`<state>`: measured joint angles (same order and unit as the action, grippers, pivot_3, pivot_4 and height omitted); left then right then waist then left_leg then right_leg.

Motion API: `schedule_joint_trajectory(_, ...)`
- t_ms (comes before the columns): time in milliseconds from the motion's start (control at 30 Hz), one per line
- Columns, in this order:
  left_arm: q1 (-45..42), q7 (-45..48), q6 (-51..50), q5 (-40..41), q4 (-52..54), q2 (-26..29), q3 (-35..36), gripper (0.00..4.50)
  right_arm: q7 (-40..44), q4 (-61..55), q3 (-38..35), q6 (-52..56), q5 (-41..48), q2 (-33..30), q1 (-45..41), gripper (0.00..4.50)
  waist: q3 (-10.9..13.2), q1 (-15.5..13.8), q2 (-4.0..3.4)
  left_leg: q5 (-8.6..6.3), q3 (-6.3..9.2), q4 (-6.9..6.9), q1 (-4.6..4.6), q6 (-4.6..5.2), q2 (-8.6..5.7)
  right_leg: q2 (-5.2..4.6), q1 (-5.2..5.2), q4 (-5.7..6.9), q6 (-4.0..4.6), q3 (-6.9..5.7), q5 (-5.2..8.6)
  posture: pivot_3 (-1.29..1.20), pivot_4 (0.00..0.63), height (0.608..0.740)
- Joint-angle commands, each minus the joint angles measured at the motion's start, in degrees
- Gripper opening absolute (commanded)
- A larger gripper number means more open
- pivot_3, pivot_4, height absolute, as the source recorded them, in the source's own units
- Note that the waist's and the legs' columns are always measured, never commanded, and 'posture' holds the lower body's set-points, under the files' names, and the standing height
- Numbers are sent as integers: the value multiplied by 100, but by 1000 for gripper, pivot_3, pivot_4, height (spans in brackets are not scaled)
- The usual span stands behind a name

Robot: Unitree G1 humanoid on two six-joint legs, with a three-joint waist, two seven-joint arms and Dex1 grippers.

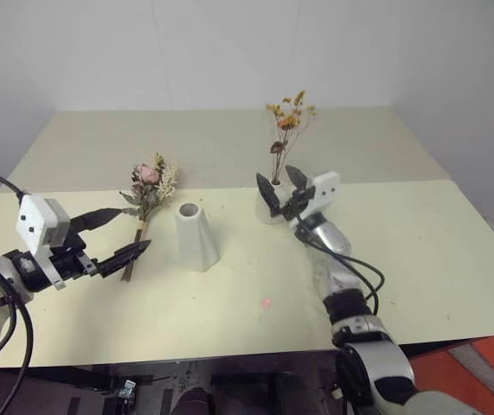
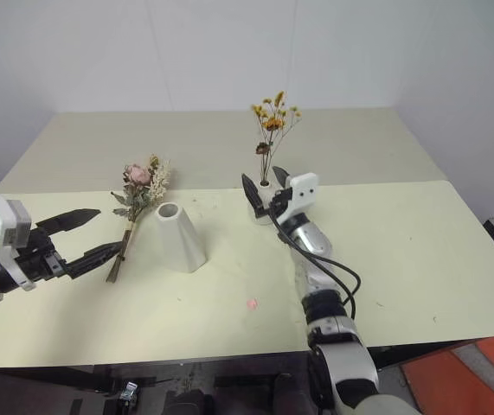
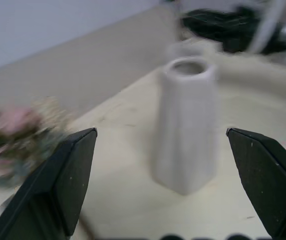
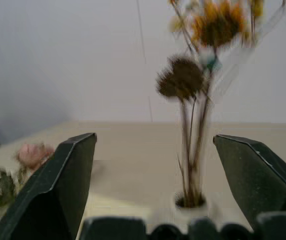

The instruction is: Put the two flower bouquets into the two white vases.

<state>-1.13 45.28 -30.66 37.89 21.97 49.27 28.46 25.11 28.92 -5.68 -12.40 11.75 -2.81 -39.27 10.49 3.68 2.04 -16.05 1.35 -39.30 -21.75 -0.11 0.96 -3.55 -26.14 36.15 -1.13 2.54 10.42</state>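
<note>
Your yellow-orange sprig (image 1: 286,130) stands in the short round vase (image 1: 268,210), right between the right claw's (image 1: 283,192) wide-spread fingers. The rose bunch (image 1: 145,207) lies on the table (image 1: 420,251) beside your left claw (image 1: 118,235), also wide and empty, facing the tall vase (image 1: 195,235).

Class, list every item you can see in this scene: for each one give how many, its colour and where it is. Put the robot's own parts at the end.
Table: one, pale cream, carries everything.
Tall vase: one, matte white, tapered, near table's middle, mouth empty.
Short vase: one, white, rounded, right of the tall vase, just ahead of the right gripper.
Yellow-orange sprig: one, thin, standing upright in the short vase.
Pink rose bunch: one, pink, cream and green, lying flat on the table left of the tall vase.
Left gripper: one, black fingers, open, by the bunch's stem end.
Right gripper: one, black fingers, open, either side of the sprig's stems.
</note>
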Motion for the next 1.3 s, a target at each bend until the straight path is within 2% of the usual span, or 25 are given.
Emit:
schedule_joint_trajectory(33, -74, -796, -688, -253, 344, 231, 122, 4500, -217, -1566, 74, 1587, -7, -532, 290, 4464, 0, -17, 0, 0, 2, 0, 0, -1, -1, 0, 0, 0, 0, 0, 0, 0, 150, 740)
schedule_joint_trajectory(167, -633, -1186, -1953, -43, 36, 574, -228, 4500, -215, -3010, 352, 4678, -48, -1656, 367, 4464, 0, -48, 0, 0, 0, 0, 4, 0, -2, 3, 1, -6, 0, -1, 1, 0, 150, 740)
schedule_joint_trajectory(233, -1128, -1347, -2549, -18, -261, 640, -562, 4500, 124, -3610, 455, 5733, 154, -2308, 346, 4464, 1, -84, -1, 0, 0, 0, 13, 0, -3, 8, 4, -13, -1, -2, 2, 0, 150, 740)
schedule_joint_trajectory(367, -2124, -1498, -3320, -203, -875, 636, -1359, 4500, 679, -4446, 520, 7009, 607, -3205, 230, 4464, 0, -103, 1, 0, -1, 0, 20, 1, -4, 12, 12, -18, -2, -1, 3, 0, 150, 740)
schedule_joint_trajectory(533, -3273, -1670, -3562, -650, -2141, 345, -2023, 4500, 1112, -5124, 460, 7588, 1032, -3807, 169, 4464, -2, -105, 4, 0, -1, 0, 16, 2, -7, 11, 11, -21, -2, 0, 3, 0, 150, 740)
schedule_joint_trajectory(667, -4314, -1621, -3293, -1180, -3650, 40, -2465, 4500, 1126, -5412, 429, 8221, 1297, -4040, -50, 4464, -4, -124, 9, 1, 1, -2, 12, 2, -11, 9, 12, -20, -2, -3, 3, 0, 150, 740)
schedule_joint_trajectory(933, -5012, -886, -2612, -1835, -5301, -342, -3114, 4500, 775, -5859, 242, 9117, 1540, -3950, -201, 4464, -5, -140, 8, 1, 2, -11, -18, 2, -13, 4, 3, -5, -2, -9, 1, 0, 150, 740)
schedule_joint_trajectory(1100, -5374, -439, -1907, -2276, -6210, -646, -3366, 4500, 531, -5954, 161, 9275, 1527, -3853, -120, 4464, -5, -163, 9, -1, 5, -48, -35, 4, -13, 3, 3, -6, -3, -15, 1, 0, 150, 740)
schedule_joint_trajectory(1200, -5565, -174, -1631, -2482, -6570, -797, -3483, 3922, 401, -5907, 145, 9245, 1468, -3878, -43, 4500, -5, -171, 9, -1, 5, -49, -35, 5, -12, 3, 3, -5, -3, -15, 1, 0, 150, 740)
schedule_joint_trajectory(1300, -5715, -47, -1470, -2645, -6859, -919, -3487, 3007, 306, -5843, 130, 9232, 1447, -3904, -28, 4500, -5, -173, 10, -2, 4, -50, -38, 6, -13, 3, 3, -2, -5, -15, 0, 0, 150, 740)
